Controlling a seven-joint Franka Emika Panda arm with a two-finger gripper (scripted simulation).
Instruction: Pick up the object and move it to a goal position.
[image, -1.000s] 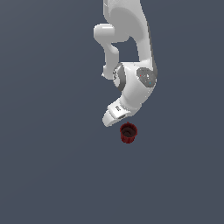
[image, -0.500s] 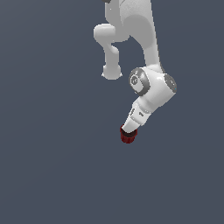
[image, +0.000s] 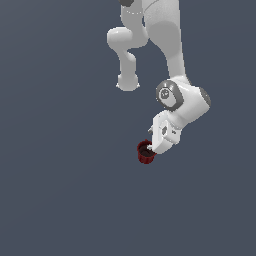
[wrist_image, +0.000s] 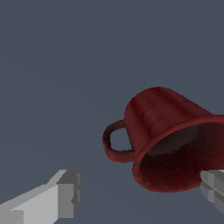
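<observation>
- The dark red metal cup with a loop handle (wrist_image: 168, 144) rests on the plain grey surface (image: 60, 190), just below the white arm's gripper (image: 156, 145).
- The gripper's fingers stand wide apart, holding nothing; one grey fingertip (wrist_image: 65, 192) sits clear of the cup, the other at its rim.
- Centre the cup between the fingers, avoiding the handle, then lower before closing.

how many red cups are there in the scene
1. The dark red cup sits on the grey surface at the tip of the gripper; the wrist view shows it with a handle, between the open fingers. Both views show no other cup.
</observation>
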